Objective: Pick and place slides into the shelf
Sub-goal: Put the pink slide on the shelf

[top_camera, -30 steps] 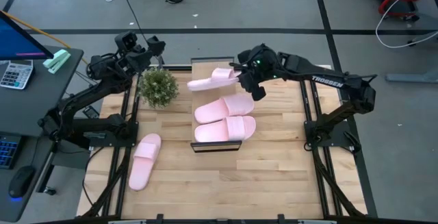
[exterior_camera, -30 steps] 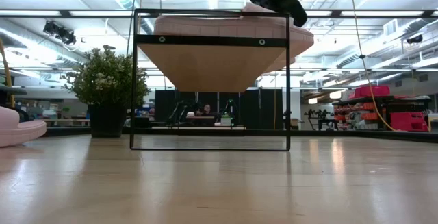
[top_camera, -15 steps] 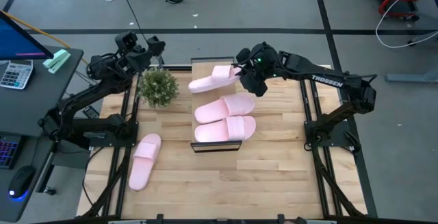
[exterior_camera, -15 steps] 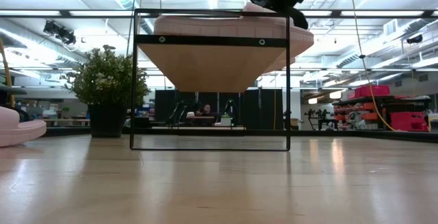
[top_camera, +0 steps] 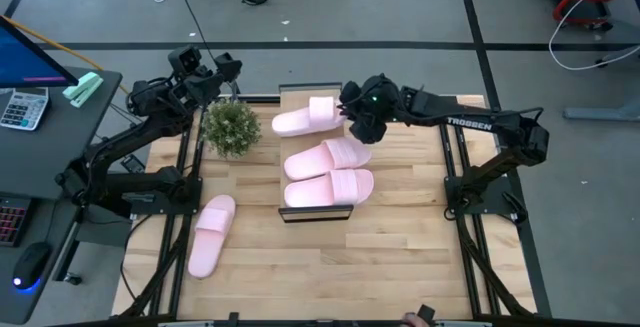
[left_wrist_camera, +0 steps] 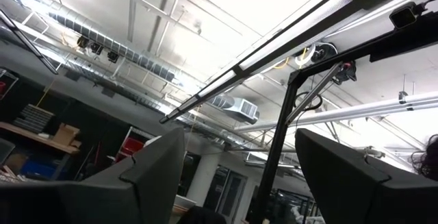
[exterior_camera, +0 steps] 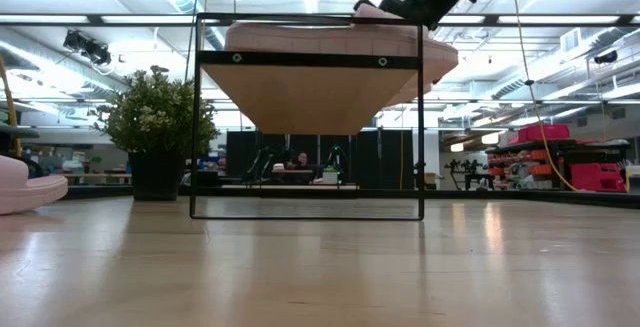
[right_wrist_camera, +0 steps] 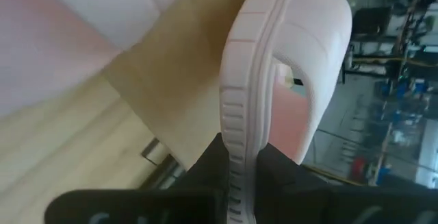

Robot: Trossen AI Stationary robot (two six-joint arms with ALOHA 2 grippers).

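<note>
One slide (top_camera: 305, 119) lies over the shelf's (top_camera: 293, 95) far end, its edge pinched by the right hand (top_camera: 352, 119).

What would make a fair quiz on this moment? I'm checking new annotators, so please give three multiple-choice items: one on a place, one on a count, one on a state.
1. Where does the slide off the shelf lie?
A. on the table's left side
B. beside the right arm's base
C. behind the plant

2. How many slides show?
A. two
B. three
C. four

3. What is the right end effector doing?
A. hanging open above the plant
B. clamping a slide's edge
C. resting on the table

Key: 1 A, the lone slide lies left of the shelf. 2 C, three over the shelf plus that one. 3 B, the right end effector pinches the held slide.
</note>
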